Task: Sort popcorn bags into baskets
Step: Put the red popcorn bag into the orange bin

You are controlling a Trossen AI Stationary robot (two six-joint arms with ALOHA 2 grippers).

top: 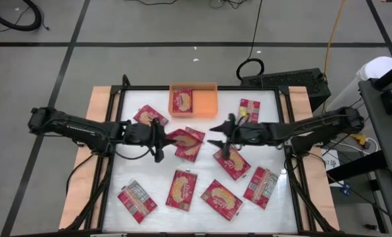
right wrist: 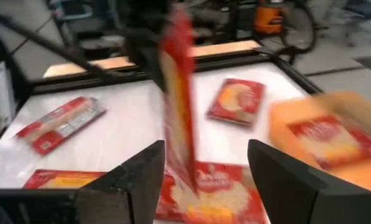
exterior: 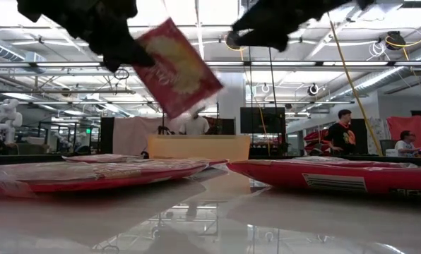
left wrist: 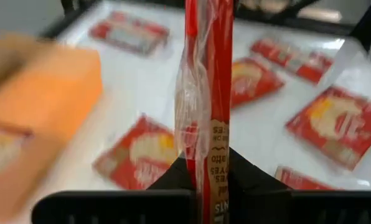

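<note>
Broadly, the white surface [top: 150, 168] carries red popcorn bags [top: 182, 188] scattered flat, with the orange basket [top: 206, 102] at its far edge already holding one. Mid-surface, the left gripper [top: 162, 139] has its fingers pinching a lifted bag [top: 185, 141] edge-on — likely so it can swing over the low wall. Opposite, the right gripper [right wrist: 201, 177] stands spread, empty, just beside that bag.

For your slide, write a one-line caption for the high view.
Left gripper holds a popcorn bag beside the open right gripper, near the orange tray.
</note>
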